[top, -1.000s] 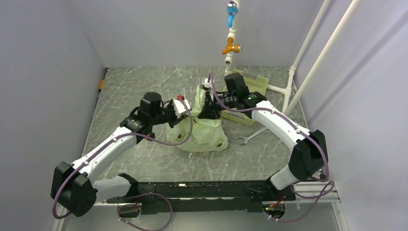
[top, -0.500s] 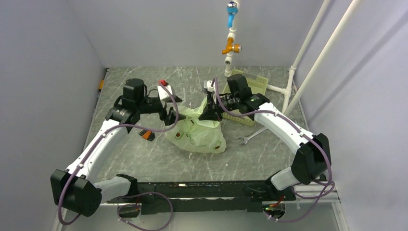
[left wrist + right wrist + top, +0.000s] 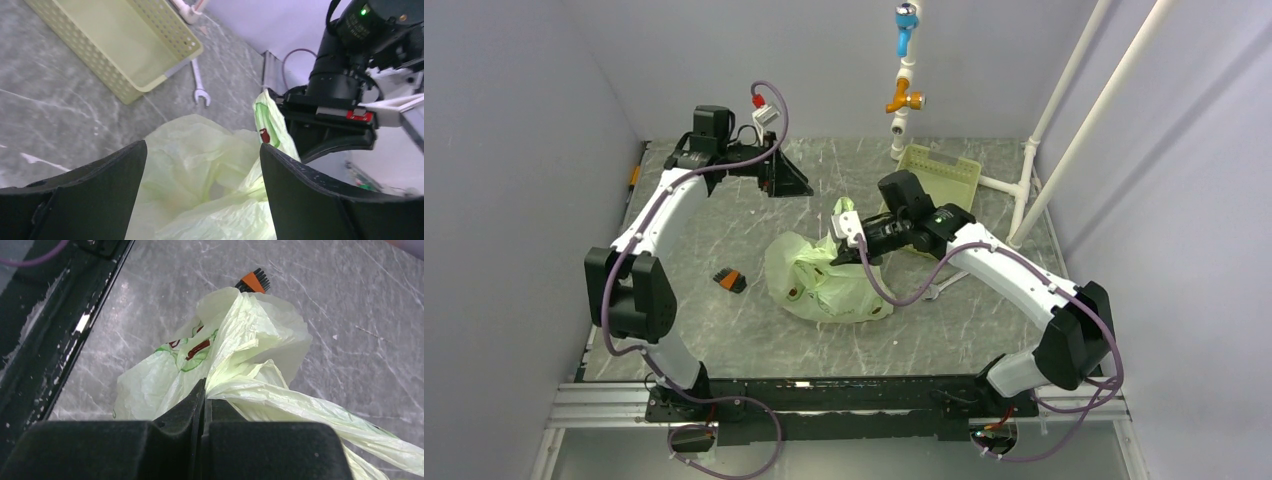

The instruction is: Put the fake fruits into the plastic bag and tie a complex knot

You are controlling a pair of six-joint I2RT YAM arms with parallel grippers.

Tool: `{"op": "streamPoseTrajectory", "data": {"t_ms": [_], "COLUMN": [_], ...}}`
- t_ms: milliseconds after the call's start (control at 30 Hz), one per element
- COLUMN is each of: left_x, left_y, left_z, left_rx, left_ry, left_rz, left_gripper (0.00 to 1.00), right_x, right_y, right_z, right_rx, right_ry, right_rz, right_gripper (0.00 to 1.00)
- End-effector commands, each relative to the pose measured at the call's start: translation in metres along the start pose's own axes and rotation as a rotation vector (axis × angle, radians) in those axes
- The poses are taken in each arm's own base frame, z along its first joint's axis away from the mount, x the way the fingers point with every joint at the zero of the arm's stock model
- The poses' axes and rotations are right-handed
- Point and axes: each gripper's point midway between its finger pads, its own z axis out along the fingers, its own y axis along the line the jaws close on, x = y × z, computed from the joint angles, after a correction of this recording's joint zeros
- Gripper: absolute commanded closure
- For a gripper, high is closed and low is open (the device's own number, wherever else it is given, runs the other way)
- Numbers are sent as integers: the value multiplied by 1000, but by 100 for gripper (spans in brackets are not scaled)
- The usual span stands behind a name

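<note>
Plastic bag [image 3: 819, 285] lies slumped near the middle of the table [image 3: 724, 335], its body bulging. The fake fruits cannot be made out plainly through the film, so I judge they are most likely inside already. The right gripper [image 3: 205, 390] is clenched on a gathered, twisted handle [image 3: 310, 410] on the bag's far side, holding it up, probably so the mouth is drawn together for tying. The left gripper [image 3: 796, 186] hangs high toward the far left corner, fingers spread wide and grasping nothing. It looks down on the bag, probably lifted clear to line up on the other handle. No finished knot shows. A pale tray [image 3: 125, 45] sits by the far right corner with a wrench [image 3: 199, 90] just beside it. A small orange-and-black block [image 3: 728, 279] lies left of the bag, apart from it.
</note>
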Motion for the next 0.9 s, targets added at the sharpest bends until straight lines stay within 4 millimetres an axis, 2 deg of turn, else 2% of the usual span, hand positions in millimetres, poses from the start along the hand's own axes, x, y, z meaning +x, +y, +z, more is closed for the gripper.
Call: {"op": "streamPoseTrajectory", "data": {"t_ms": [0,300,433,600,733,867], "left_x": [-17,-4,-1,-5,-3,-2], "left_y": [-31,-34,-35,-42,-54,-64], "left_z": [9,37,50,53,52,47], "left_rx": [122,163,164,194,234,252], "left_ry": [-7,59,98,100,114,125], "left_rz": [-91,-121,-95,-69,-74,-25], "left_gripper": [10,11,15,27,41,61], "right_x": [-6,-5,-6,-3,-1,1], "right_y": [1,4,3,4,4,5], "right_z": [-2,3,3,5,6,5], "right_rx": [-25,-65,-68,-84,-84,-86], "right_ry": [15,31,30,32,36,39], "right_rz": [-192,-221,-221,-208,-210,-201], "right_gripper": [100,100,100,100,100,100]}}
